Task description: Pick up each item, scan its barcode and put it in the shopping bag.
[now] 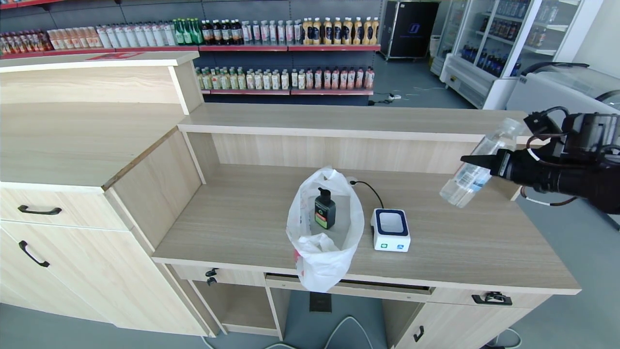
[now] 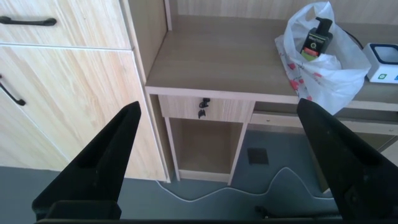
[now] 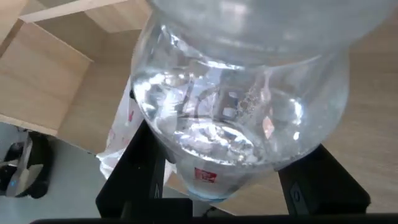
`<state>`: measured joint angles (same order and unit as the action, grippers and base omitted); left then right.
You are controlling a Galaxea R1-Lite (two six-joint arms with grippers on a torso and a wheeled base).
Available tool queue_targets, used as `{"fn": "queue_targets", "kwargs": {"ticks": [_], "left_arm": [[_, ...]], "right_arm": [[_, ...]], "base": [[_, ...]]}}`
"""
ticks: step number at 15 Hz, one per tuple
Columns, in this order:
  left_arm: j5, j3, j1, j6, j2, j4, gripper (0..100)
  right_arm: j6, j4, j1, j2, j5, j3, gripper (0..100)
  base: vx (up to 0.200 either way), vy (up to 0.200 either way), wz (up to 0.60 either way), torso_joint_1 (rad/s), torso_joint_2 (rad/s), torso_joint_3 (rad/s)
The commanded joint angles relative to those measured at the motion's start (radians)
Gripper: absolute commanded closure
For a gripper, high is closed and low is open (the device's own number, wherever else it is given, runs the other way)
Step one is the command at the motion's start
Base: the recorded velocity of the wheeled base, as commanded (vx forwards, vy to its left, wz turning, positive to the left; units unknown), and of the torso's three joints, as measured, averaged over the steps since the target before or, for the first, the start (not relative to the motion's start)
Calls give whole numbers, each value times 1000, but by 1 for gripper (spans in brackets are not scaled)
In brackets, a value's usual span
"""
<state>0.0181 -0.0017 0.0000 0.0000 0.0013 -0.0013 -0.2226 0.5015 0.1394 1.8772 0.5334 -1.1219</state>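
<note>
Matte black all over on the right arm (image 1: 571, 180), round and chunky, with ribbed rings toward the wrist. Thin white band just behind the right tool (image 1: 472, 164). Loose black and white cables (image 1: 537, 145) looping round a boxy dark-grey camera block (image 1: 593, 130) up top. Left tool (image 2: 217, 106) same deal: two flat black wedge fingers (image 2: 93, 171), wide at the base, tapering to blunt tips, slightly dull plastic look.

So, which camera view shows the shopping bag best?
The head view: the whole shopping bag stands open on the counter, with a dark pump bottle inside. The left wrist view shows it from above at a slant. The right wrist view catches a strip of it beside the held water bottle.
</note>
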Motion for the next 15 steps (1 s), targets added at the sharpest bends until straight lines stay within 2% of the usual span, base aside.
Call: {"fn": "queue_targets", "kwargs": {"ticks": [1,4,9,12,15], "left_arm": [[0,0,0,0,0,0,0],[0,0,0,0,0,0,0],[0,0,0,0,0,0,0],[0,0,0,0,0,0,0],[0,0,0,0,0,0,0]], "right_arm": [[-44,-8,-90,-171,63,54,100],[-50,-11,-193,-328,191,175,100],[-50,-67,-411,-454,194,192,100],[-50,-72,-488,-478,194,172,100],[-52,-98,-514,-504,195,169,100]], "base": [[0,0,0,0,0,0],[0,0,0,0,0,0],[0,0,0,0,0,0],[0,0,0,0,0,0],[0,0,0,0,0,0]]}}
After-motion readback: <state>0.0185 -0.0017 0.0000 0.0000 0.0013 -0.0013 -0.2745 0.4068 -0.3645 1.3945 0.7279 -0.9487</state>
